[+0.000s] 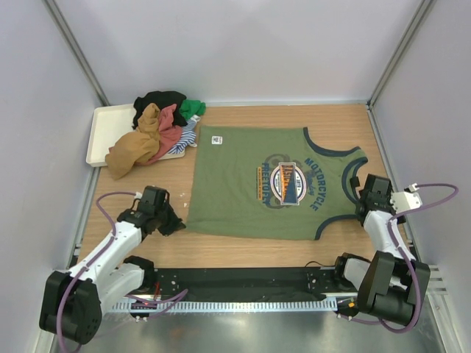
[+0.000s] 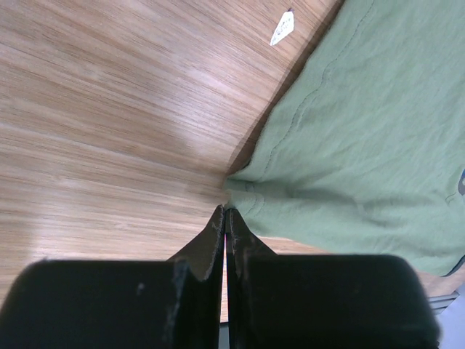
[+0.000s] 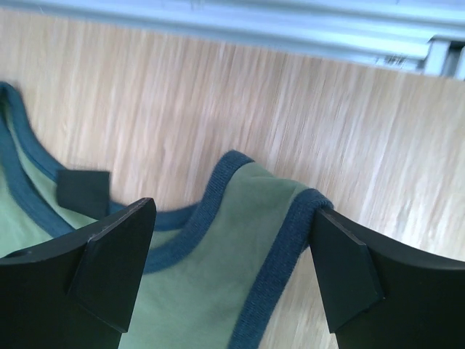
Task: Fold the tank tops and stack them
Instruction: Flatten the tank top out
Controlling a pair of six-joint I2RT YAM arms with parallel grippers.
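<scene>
An olive green tank top (image 1: 250, 184) with navy trim and a chest print lies spread flat mid-table, straps to the right. My left gripper (image 1: 175, 224) is at its near left hem corner. In the left wrist view the jaws (image 2: 226, 212) are shut, with the cloth corner (image 2: 240, 190) pinched at their tips. My right gripper (image 1: 362, 204) is at the near shoulder strap. In the right wrist view it (image 3: 234, 214) is open, and the strap (image 3: 254, 240) lies between the fingers, its navy edge touching the right finger (image 3: 341, 269).
A pile of other tank tops (image 1: 158, 129), black, mustard, red, green and striped, spills off a cream tray (image 1: 99, 132) at the back left. White walls close in three sides. A black rail (image 1: 243, 283) runs along the near edge.
</scene>
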